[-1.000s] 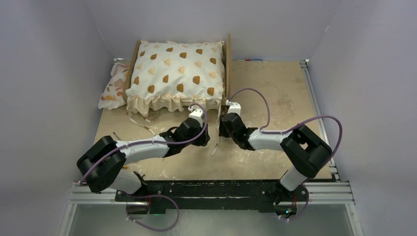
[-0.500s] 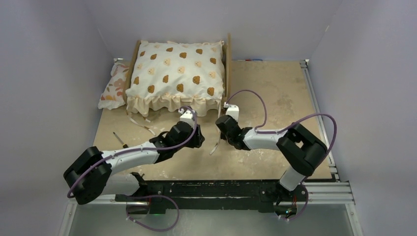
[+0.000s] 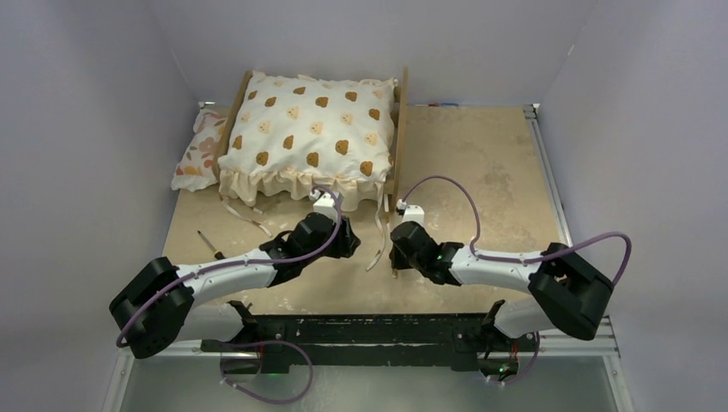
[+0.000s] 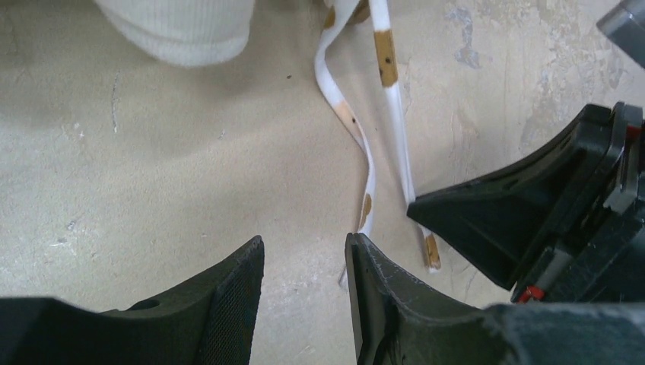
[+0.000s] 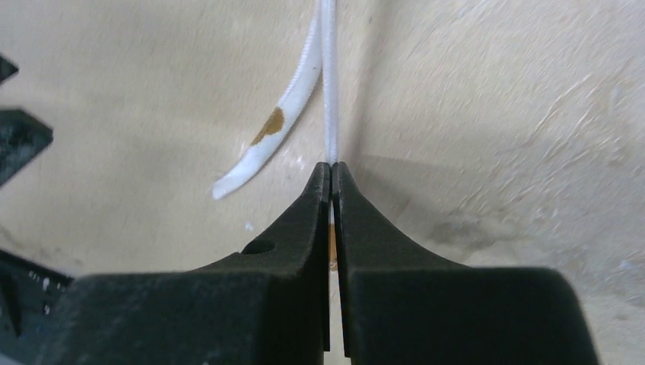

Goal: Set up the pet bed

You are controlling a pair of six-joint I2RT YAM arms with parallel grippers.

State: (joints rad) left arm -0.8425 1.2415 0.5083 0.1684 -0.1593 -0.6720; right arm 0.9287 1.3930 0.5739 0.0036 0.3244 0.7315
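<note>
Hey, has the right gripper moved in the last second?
Yes. The right gripper, shut on a white ribbon, has pulled back toward the black base rail, away from the back wall.

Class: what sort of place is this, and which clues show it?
Probably a robotics lab cell: left arm and right arm bolted to a metal rail, scuffed table boxed by white walls.

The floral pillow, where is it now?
In the top view the floral pillow lies at the far left of the table, alongside the left rail of the pet bed, by the bear-print cushion.
</note>
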